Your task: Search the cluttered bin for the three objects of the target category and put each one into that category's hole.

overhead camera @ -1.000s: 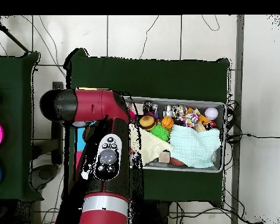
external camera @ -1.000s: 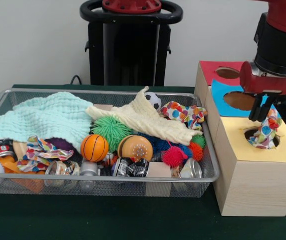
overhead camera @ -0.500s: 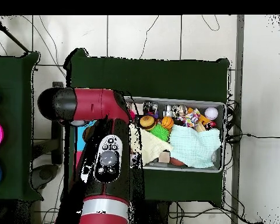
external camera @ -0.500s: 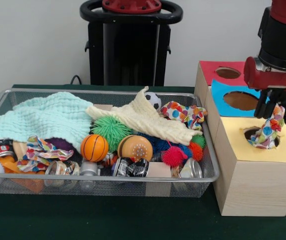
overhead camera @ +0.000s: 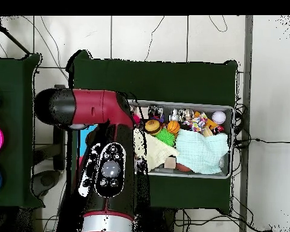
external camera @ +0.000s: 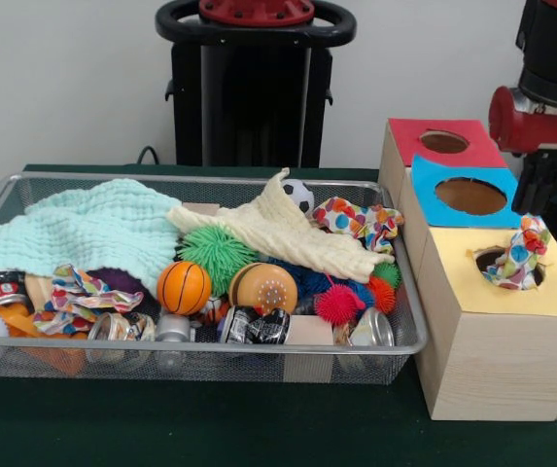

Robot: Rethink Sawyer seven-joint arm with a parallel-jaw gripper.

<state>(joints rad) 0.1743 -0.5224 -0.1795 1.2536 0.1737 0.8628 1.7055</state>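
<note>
The wire mesh bin (external camera: 210, 347) holds mixed clutter; it also shows in the overhead view (overhead camera: 231, 142). One polka-dot cloth (external camera: 517, 255) sits bunched in the hole (external camera: 490, 260) of the yellow-topped box (external camera: 492, 336), with its top sticking out. A second polka-dot cloth (external camera: 358, 222) lies at the bin's right rear. A third (external camera: 82, 292) lies at the front left, under the mint cloth's edge. My gripper (external camera: 531, 199) hangs just above the cloth in the hole, apart from it, open and empty. In the overhead view my arm (overhead camera: 108, 175) hides the gripper and the boxes.
The blue-topped box hole (external camera: 470, 196) and the red-topped box hole (external camera: 443, 142) lie behind the yellow one. The bin holds a mint waffle cloth (external camera: 84, 229), a cream knitted cloth (external camera: 283, 233), a small basketball (external camera: 183, 287), a green spiky ball (external camera: 218, 255) and several cans along the front.
My gripper has let go of the polka-dot cloth and risen up and to the right. The cloth has slumped lower into the yellow box's hole.
</note>
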